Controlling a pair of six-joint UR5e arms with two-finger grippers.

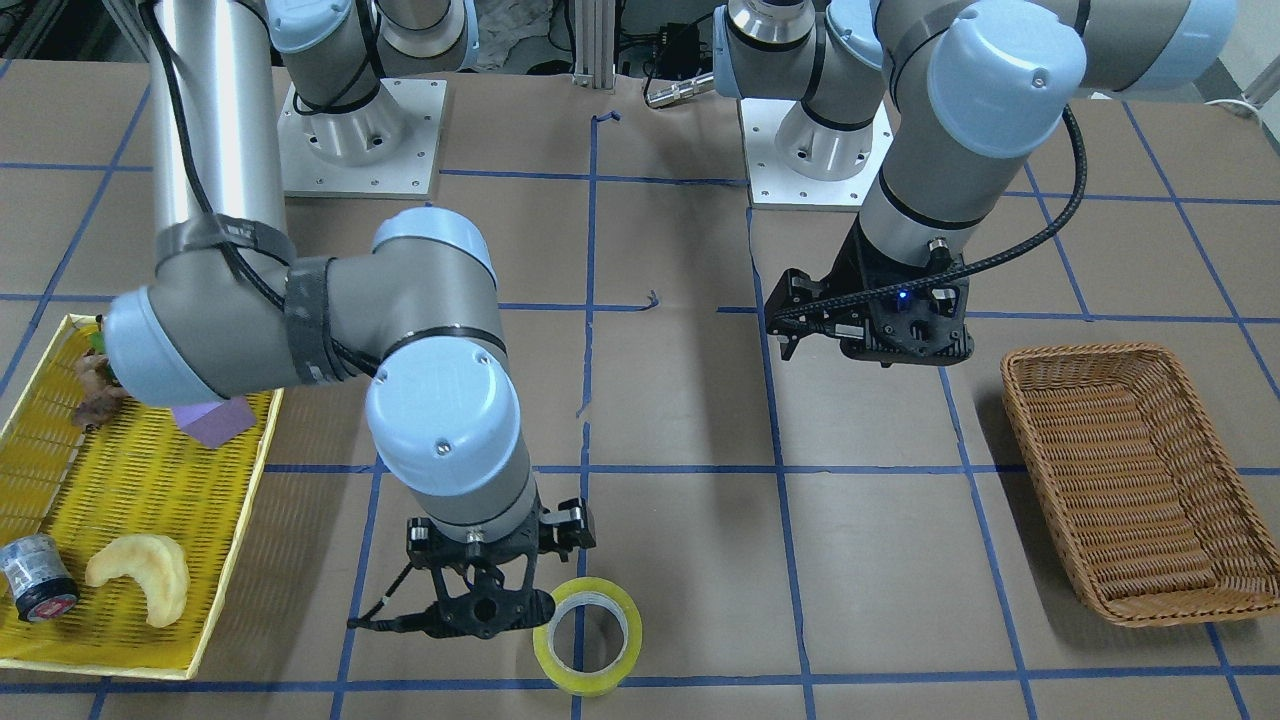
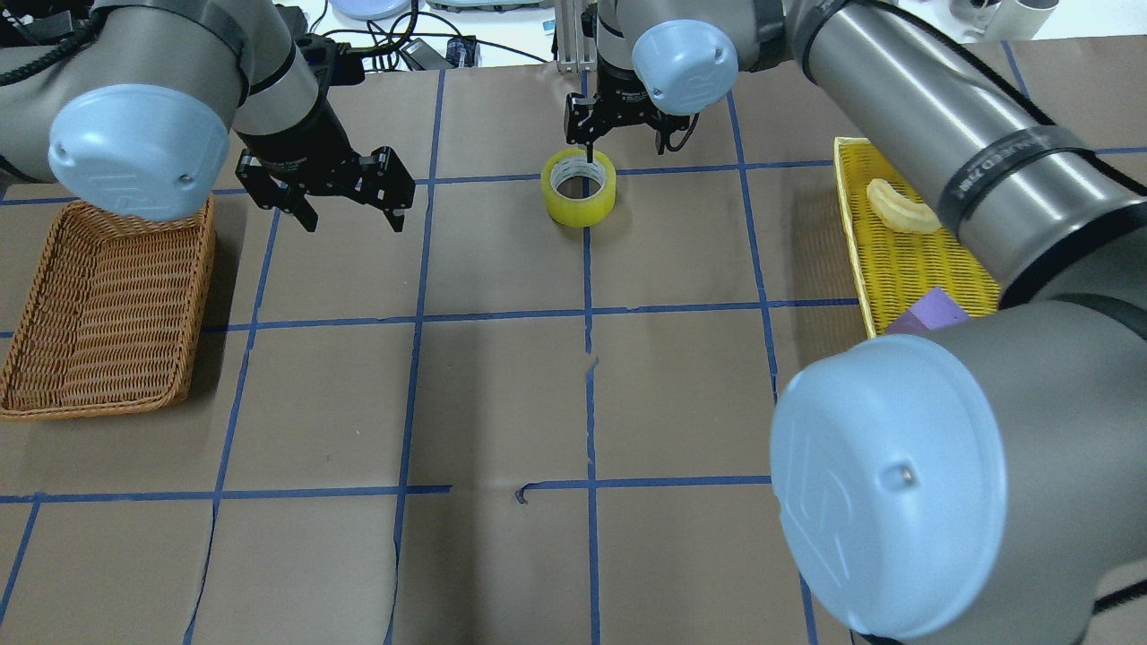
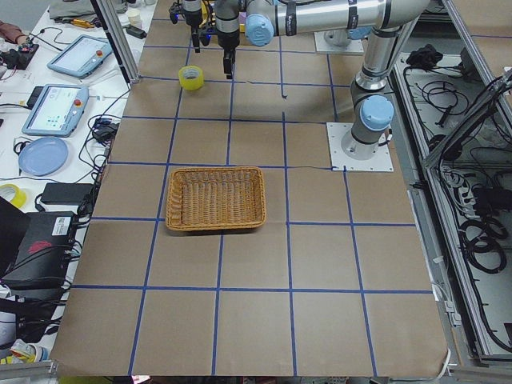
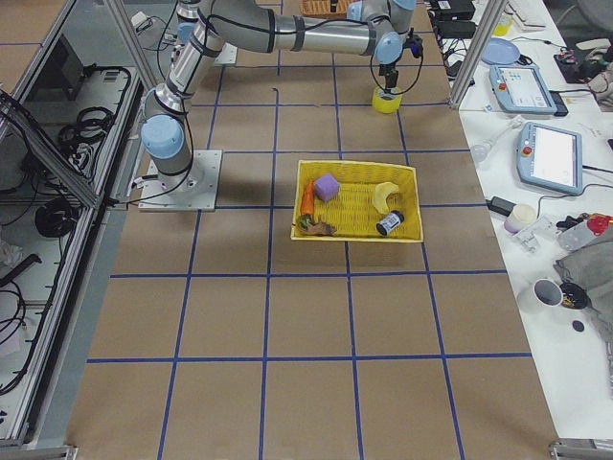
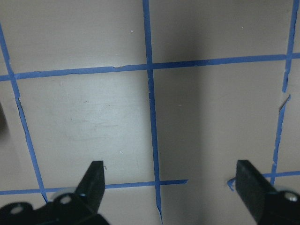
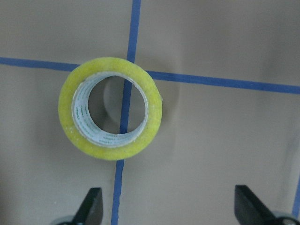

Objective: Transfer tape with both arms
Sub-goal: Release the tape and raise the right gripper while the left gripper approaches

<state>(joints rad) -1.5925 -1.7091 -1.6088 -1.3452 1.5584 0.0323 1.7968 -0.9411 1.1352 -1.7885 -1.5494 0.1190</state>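
Note:
The yellow tape (image 1: 587, 635) lies flat with its hole up on the brown table paper, at a crossing of blue lines. It also shows in the overhead view (image 2: 580, 186) and the right wrist view (image 6: 110, 108). My right gripper (image 1: 450, 615) hovers just beside it, open and empty, with the jaws wide apart (image 6: 171, 211); the roll lies ahead of the fingertips, not between them. My left gripper (image 2: 352, 219) is open and empty above bare paper (image 5: 171, 187), well away from the tape, near the wicker basket.
A brown wicker basket (image 1: 1130, 480) stands on my left side. A yellow mesh tray (image 1: 120, 480) on my right holds a banana-shaped piece (image 1: 140, 575), a purple block (image 1: 215, 420) and a small grey cylinder (image 1: 35, 578).

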